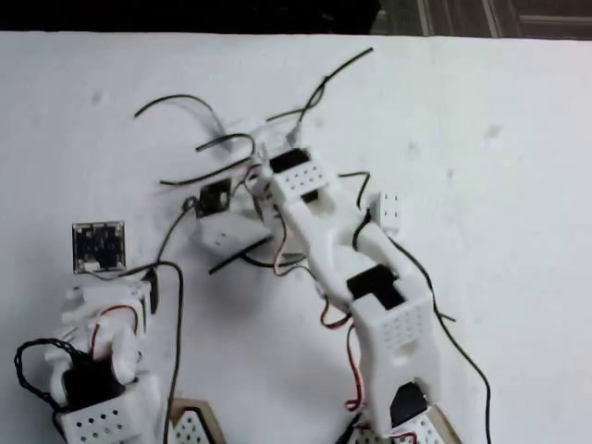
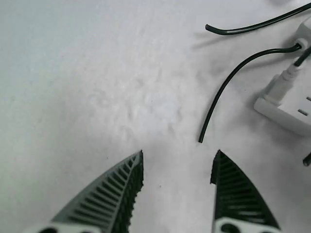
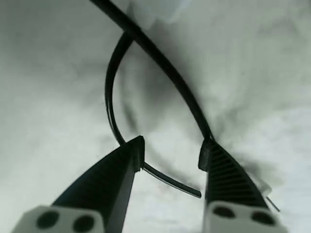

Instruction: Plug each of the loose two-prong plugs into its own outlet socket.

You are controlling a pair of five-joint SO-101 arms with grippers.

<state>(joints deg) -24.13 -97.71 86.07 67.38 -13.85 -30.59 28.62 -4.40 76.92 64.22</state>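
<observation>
Surface: white table (image 1: 499,120), with thin black cords (image 1: 227,139) strewn across its middle.
Right gripper (image 3: 172,155): hovers low over the tangle. Dark ribbed fingers (image 3: 226,184) stand parted and hold nothing. Straddles a thick black cord (image 3: 160,63) crossed by a thinner curved one.
Blurred white body (image 3: 155,9): sits on the thick cord, beyond the fingertips. Probably a loose two-prong plug, but too blurred to confirm.
Right arm (image 1: 393,324): stretches from the near edge into the cord tangle.
Left gripper (image 2: 177,165): hangs over bare table with grey ribbed fingers (image 2: 121,189) spread and empty. Faces the cut end of a black cord (image 2: 200,140) just ahead.
Left arm (image 1: 102,407): sits folded at the near left corner.
White outlet block (image 2: 286,109): lies off to one side of the left gripper. Meets a slender white plug (image 2: 284,82) on a black cord. Looks seated, though the prongs are hidden.
Small white slotted block (image 1: 389,211): lies just beside the right arm. Cannot tell whether anything is plugged in.
Square black plate with white rim (image 1: 98,246): lies near the left arm; purpose unclear.
Step in hand: likely the approach to grasp a loose plug, with nothing gripped yet.
Next move: calls for advancing along the thick cord to the white body, closing on the body rather than the cord, then turning the prongs toward a free socket.
</observation>
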